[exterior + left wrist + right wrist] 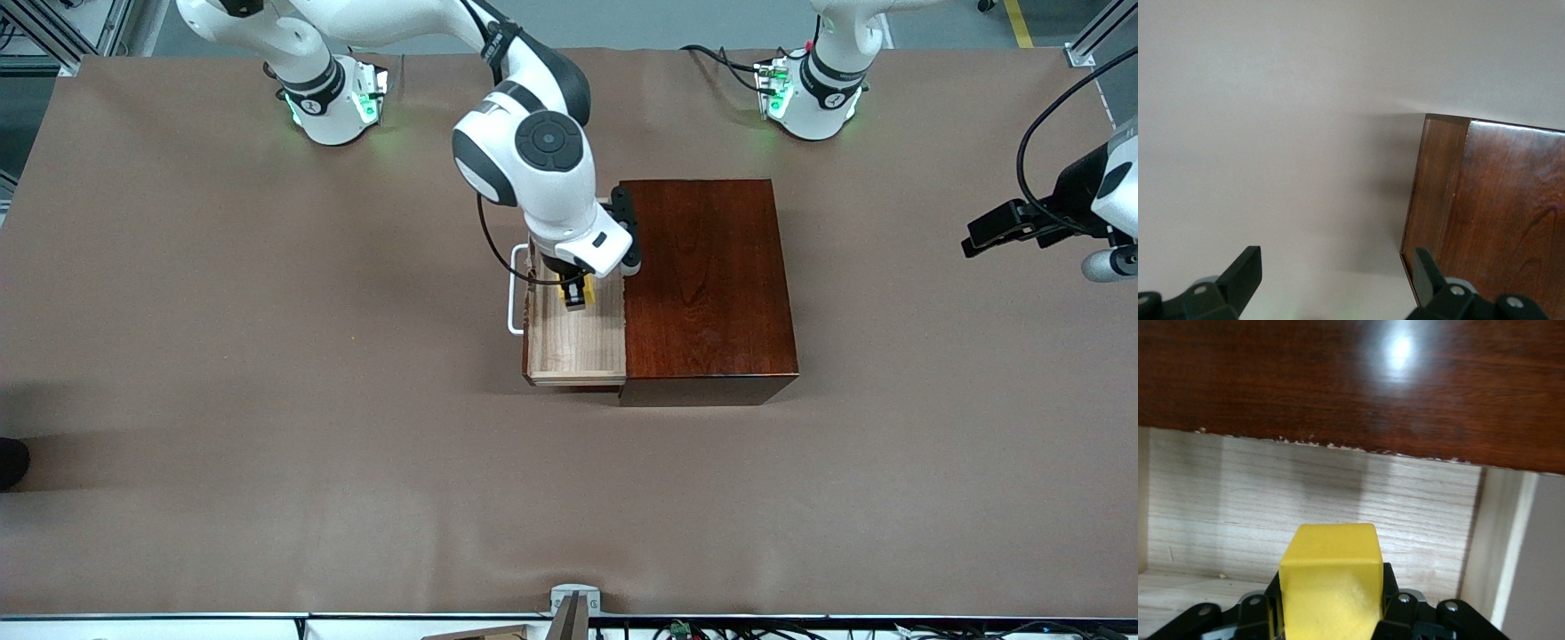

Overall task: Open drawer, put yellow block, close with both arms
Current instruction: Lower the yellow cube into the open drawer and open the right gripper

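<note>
Drawer: the pale light-wood drawer [578, 342] with a white U-shaped bar handle [514, 302] stands pulled out of the glossy mahogany-coloured rectangular box [707, 284], toward the right arm's end of the bench.
Drawer contents: bare wood floor; nothing lies on it. The right wrist view shows the floor [1338, 493], a side wall [1501, 540] and the dark edge of the box above.
Yellow block: the small bright-yellow cube [582, 291] is up in the air over the open tray, near the end of the tray farther from the front camera and just beside the box's edge; it is not resting on the wood.
Right gripper: the black two-finger gripper [576, 293] of the white right arm hangs over the drawer, its fingers clamped on the yellow block [1330, 583].
Left gripper: the left arm waits at its own end of the bench, its black gripper [1000, 229] up over bare brown covering, well apart from the box; in the left wrist view its fingers [1245, 270] stand wide apart with nothing between them [1338, 280].
Edges: the tray's pale rim runs all round; the handle sticks out from its front.
Open room: the part of the tray nearer the front camera is unoccupied; wide brown bench [267, 400] lies around the box on every side.
</note>
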